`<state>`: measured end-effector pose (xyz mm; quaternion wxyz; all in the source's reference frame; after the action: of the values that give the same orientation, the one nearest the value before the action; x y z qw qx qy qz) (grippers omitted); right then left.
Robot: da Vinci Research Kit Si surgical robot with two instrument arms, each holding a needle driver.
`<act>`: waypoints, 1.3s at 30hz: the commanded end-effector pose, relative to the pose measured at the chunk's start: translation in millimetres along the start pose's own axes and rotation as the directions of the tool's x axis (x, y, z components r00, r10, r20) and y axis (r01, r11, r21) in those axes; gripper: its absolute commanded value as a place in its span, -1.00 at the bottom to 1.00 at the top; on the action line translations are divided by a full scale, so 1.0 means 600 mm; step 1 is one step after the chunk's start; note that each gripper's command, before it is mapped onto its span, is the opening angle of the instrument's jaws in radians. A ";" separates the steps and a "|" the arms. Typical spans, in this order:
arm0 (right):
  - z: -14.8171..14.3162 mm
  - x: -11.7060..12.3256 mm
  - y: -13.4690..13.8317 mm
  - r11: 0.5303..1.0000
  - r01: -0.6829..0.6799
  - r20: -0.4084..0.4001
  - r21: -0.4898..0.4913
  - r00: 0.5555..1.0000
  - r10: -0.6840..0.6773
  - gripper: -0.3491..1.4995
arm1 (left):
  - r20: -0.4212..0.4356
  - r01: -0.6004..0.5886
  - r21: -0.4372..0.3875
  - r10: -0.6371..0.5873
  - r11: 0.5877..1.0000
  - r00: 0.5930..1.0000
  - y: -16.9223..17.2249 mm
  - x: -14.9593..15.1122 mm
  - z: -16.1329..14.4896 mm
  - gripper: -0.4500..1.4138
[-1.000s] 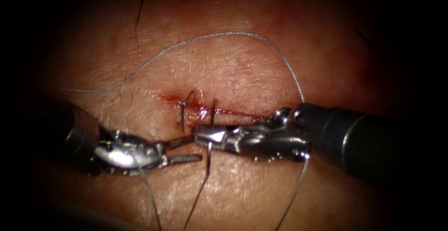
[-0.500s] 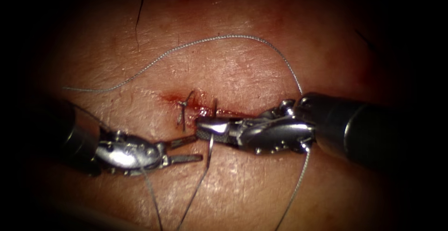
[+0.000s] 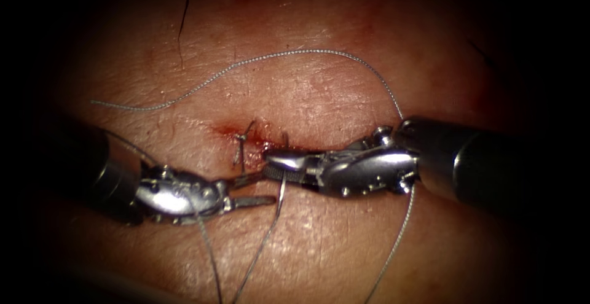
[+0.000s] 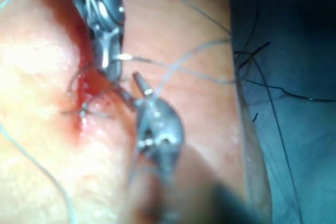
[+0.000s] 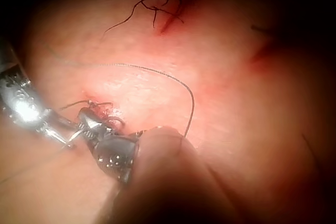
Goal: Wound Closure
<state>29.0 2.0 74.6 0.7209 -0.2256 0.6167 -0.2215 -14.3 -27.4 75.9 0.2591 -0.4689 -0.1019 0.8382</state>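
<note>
Since earlier frame, left tool (image 3: 249, 191) shifted right, jaws apart, empty; right tool (image 3: 284, 159) closed on needle (image 3: 281, 188) mid-curve, frame centre, at cut (image 3: 295, 147). Advice: keep grip square.

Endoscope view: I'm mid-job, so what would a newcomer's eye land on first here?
First, the two tools meeting at the cut: the right tool shut on the needle right at the cut, and the left tool beside it with fingers parted, holding nothing. Next, a finished stitch at the cut's red left end.
</note>
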 end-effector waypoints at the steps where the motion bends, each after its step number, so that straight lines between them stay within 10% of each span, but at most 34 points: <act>1: 0.0013 -0.0004 -0.0009 1.000 -0.002 -0.003 0.001 1.000 0.002 -1.00 | 0.004 0.002 -0.001 -0.002 1.000 1.000 0.0010 -0.0016 0.0002 -0.21; 13: 0.0010 0.0063 0.0070 0.998 -0.019 -0.040 -0.059 0.999 0.017 -1.00 | 0.032 0.000 0.005 0.000 1.000 0.999 -0.0001 -0.0038 0.0028 -0.19; 31: -0.0006 -0.0003 0.0124 0.949 -0.297 -0.064 -0.106 0.954 0.291 -1.00 | 0.073 0.021 0.007 -0.021 1.000 0.997 -0.0025 -0.0094 0.0040 -0.17; 39: -0.0008 -0.0066 0.0189 0.785 -0.611 -0.112 -0.103 0.791 0.601 -1.00 | 0.073 0.020 0.005 -0.021 1.000 0.997 -0.0025 -0.0095 0.0037 -0.17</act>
<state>27.5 13.9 70.4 0.7152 -0.0489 0.6944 0.0626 -13.3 -28.0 81.3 0.2649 -0.4368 -0.1126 0.8523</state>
